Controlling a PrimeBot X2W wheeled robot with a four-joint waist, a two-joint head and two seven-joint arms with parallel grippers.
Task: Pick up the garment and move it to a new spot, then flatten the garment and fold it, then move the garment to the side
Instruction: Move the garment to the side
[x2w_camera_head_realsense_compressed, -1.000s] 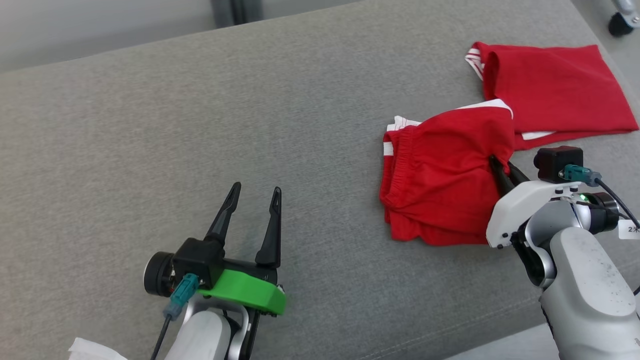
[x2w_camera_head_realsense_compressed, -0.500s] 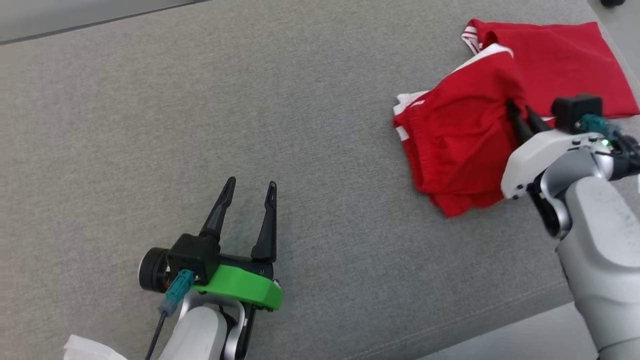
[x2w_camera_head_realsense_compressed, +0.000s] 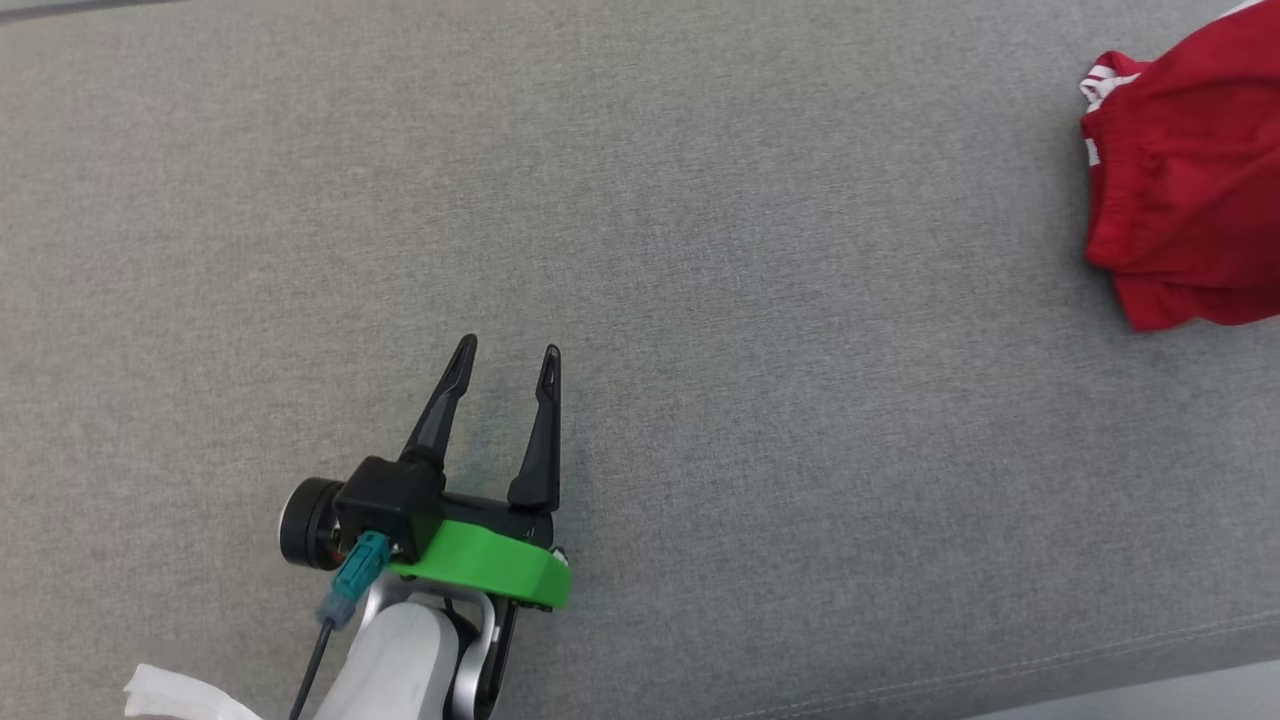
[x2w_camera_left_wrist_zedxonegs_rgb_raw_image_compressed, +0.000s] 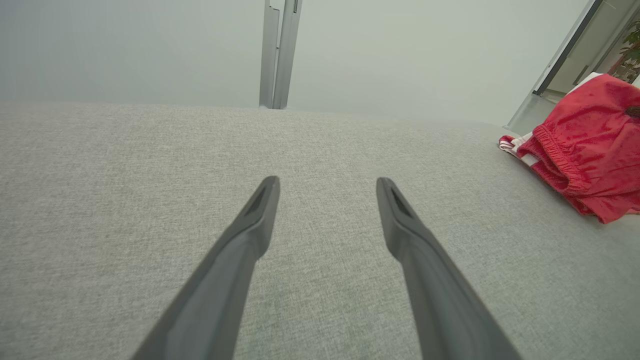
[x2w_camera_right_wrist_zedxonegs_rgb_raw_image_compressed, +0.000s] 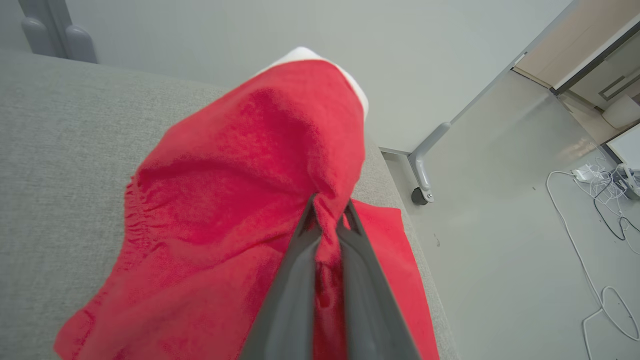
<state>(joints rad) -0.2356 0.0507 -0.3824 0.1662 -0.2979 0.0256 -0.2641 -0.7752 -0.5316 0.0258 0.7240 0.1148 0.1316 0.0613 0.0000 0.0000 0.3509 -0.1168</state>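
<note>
At the cushion's right end: red garment (x2w_camera_head_realsense_compressed: 1190, 200), bunched, cut off by the head view's right edge.
Garment detail: white stripe trim at the far left corner; gathered elastic band shows in the left wrist view (x2w_camera_left_wrist_zedxonegs_rgb_raw_image_compressed: 590, 145).
Right gripper (x2w_camera_right_wrist_zedxonegs_rgb_raw_image_compressed: 330, 202): fingers pinched together on a fold of the red cloth (x2w_camera_right_wrist_zedxonegs_rgb_raw_image_compressed: 240, 200), which drapes up and over the fingertips, white hem on top.
Beyond the fold: a separate, folded red garment lies on the cushion near its edge.
Garment's lower edge: touching the cushion or just off it, cannot tell.
Left gripper (x2w_camera_head_realsense_compressed: 510, 350): fingers spread wide, nothing between them, over bare cushion (x2w_camera_head_realsense_compressed: 750, 350), well apart from the garment; seen also at the wrist (x2w_camera_left_wrist_zedxonegs_rgb_raw_image_compressed: 327, 182).
Left wrist fittings: green collar (x2w_camera_head_realsense_compressed: 490, 570), teal plug (x2w_camera_head_realsense_compressed: 355, 585).
Writing: white slip (x2w_camera_head_realsense_compressed: 170, 695) at the head view's bottom left, too little shown to read.
Off the cushion: floor (x2w_camera_right_wrist_zedxonegs_rgb_raw_image_compressed: 500, 225), caster (x2w_camera_right_wrist_zedxonegs_rgb_raw_image_compressed: 419, 196), loose cables (x2w_camera_right_wrist_zedxonegs_rgb_raw_image_compressed: 600, 200).
</note>
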